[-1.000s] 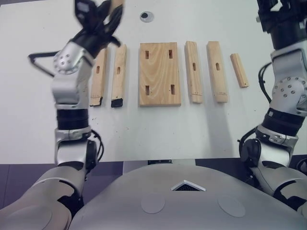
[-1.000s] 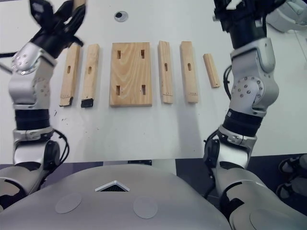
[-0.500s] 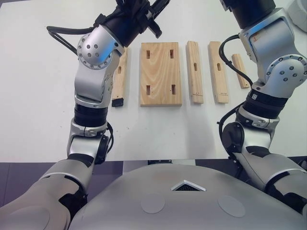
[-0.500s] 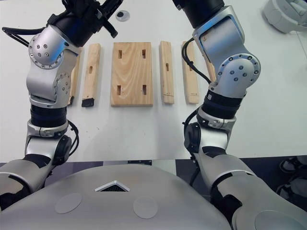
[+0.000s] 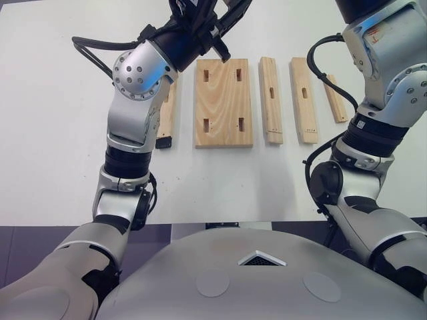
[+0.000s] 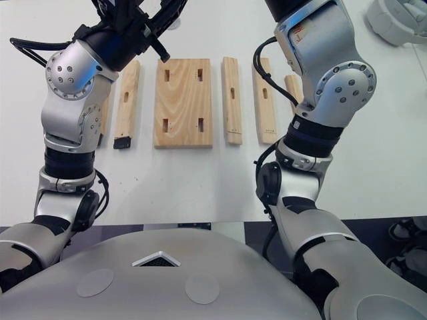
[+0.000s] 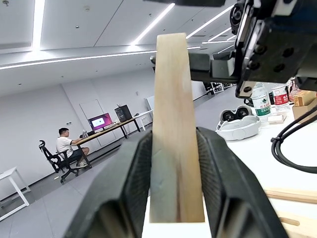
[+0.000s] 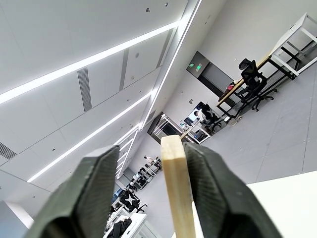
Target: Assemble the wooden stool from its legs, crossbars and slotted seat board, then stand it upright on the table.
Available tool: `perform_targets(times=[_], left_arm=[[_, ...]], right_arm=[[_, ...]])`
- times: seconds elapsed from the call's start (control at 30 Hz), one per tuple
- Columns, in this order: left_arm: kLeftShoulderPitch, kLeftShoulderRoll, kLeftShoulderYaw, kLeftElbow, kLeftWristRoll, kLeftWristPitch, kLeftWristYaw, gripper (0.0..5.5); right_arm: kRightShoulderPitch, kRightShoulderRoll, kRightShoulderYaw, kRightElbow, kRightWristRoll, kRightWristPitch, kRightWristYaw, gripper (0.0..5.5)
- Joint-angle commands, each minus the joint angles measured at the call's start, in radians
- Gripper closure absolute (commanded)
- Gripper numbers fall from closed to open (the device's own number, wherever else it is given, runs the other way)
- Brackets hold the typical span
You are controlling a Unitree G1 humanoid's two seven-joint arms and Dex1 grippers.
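A white bench carries the stool parts, laid flat in a row and apart from each other. The slotted seat board lies in the middle, its four slots empty. Left of it lies a leg, with another leg further left, partly hidden behind the left arm. Right of the board lie two more legs, then a short crossbar at the far right.

Both arms are raised over the far side of the bench. The left gripper has its jaws pinching a wooden bar, probably a crossbar. The right gripper is closing its jaws around the same bar.

No parts look joined. The task seems to be at its very start, with fitting the crossbars, legs and seat and standing the stool upright all left to do.
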Motion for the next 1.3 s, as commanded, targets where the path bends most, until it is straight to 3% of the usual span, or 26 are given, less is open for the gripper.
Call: perform_targets(times=[0.03,0.23,0.43,0.57,0.63,0.73,0.8,0.9,1.3], left_arm=[[-0.005,0.017,-0.008,-0.006,0.024,-0.01,-0.011,4.2],[-0.01,0.017,-0.003,-0.006,0.025,-0.012,-0.005,4.2],[-0.011,0.014,0.0,-0.006,0.025,-0.004,0.001,4.2],[0.035,0.045,0.034,-0.01,0.015,0.027,0.004,3.22],[0.083,0.069,0.082,-0.018,0.008,0.039,0.017,2.77],[0.147,0.084,0.171,-0.029,-0.026,0.054,0.049,2.27],[0.157,0.064,0.213,0.004,-0.018,0.062,0.105,2.0],[0.161,0.034,0.226,0.025,-0.014,0.081,0.16,2.0],[0.144,-0.018,0.188,0.056,0.006,0.066,0.189,2.0]], right_arm=[[-0.008,-0.031,0.01,-0.027,0.029,0.017,-0.012,3.89],[-0.004,-0.069,0.034,-0.034,-0.009,0.023,0.002,4.86],[0.005,-0.07,0.039,-0.054,-0.096,-0.029,-0.019,5.08],[0.079,-0.113,0.039,-0.141,-0.282,-0.078,-0.119,5.08],[0.182,-0.109,0.028,-0.222,-0.352,-0.1,-0.155,5.08],[0.453,-0.138,0.125,-0.336,-0.576,-0.185,-0.053,5.08],[0.583,-0.101,0.202,-0.293,-0.728,-0.325,0.041,5.08],[0.633,-0.057,0.276,-0.131,-0.905,-0.499,0.136,5.08],[0.528,0.075,0.248,0.13,-1.062,-0.711,0.202,5.08]])
